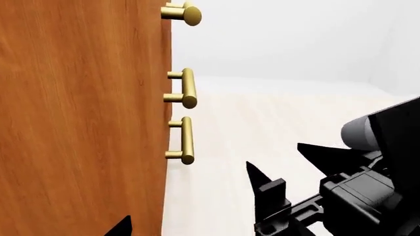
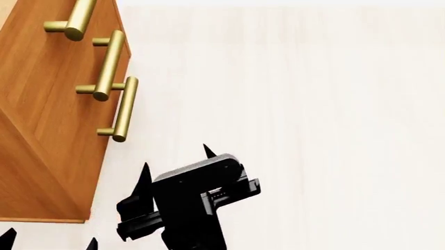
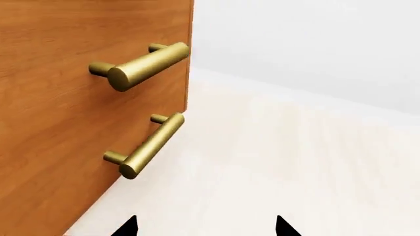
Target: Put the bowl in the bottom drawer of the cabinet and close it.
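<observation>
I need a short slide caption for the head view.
Open right claw near the closed cabinet, beside its lowest handle.

You see a pale wooden floor (image 2: 313, 104), and only the orange-brown cabinet (image 2: 41, 135) stands directly on it.

Pale wood-grain floor (image 2: 313, 104) fills most of the head view, stretching right and far. Plain white wall (image 3: 315, 44) rises behind it, meeting the floor along a soft pale edge.

The cabinet (image 2: 49, 130) is smooth orange-brown wood with visible grain; its bar handles (image 2: 123, 108) are satin brass; the floor (image 2: 313, 104) is pale matt wood.
</observation>
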{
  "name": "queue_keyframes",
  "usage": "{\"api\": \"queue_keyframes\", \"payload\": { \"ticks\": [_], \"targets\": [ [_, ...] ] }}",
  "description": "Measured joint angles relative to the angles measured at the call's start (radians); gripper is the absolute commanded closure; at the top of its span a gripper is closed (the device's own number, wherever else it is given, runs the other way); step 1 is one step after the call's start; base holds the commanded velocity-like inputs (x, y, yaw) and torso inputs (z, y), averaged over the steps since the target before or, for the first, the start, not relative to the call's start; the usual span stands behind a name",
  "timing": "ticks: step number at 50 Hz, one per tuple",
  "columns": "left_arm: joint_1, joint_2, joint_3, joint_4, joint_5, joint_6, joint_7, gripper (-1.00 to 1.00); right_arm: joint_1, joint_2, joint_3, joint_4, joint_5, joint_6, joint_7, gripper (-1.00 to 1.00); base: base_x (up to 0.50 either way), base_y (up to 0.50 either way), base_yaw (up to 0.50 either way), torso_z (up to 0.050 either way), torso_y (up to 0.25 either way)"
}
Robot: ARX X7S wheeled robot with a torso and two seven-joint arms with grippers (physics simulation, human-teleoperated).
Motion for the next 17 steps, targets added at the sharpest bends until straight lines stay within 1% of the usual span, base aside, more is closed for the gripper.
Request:
{"api": "queue_keyframes", "payload": {
  "ticks": [17],
  "targets": [
    [-0.011, -0.002, 0.004, 0.012, 0.005, -0.015, -0.009, -1.00, -0.043, 0.234, 0.009, -0.352, -0.075, -0.006, 0.238, -1.00, 0.00, 0.00, 0.00, 0.000, 0.000]
  ]
}}
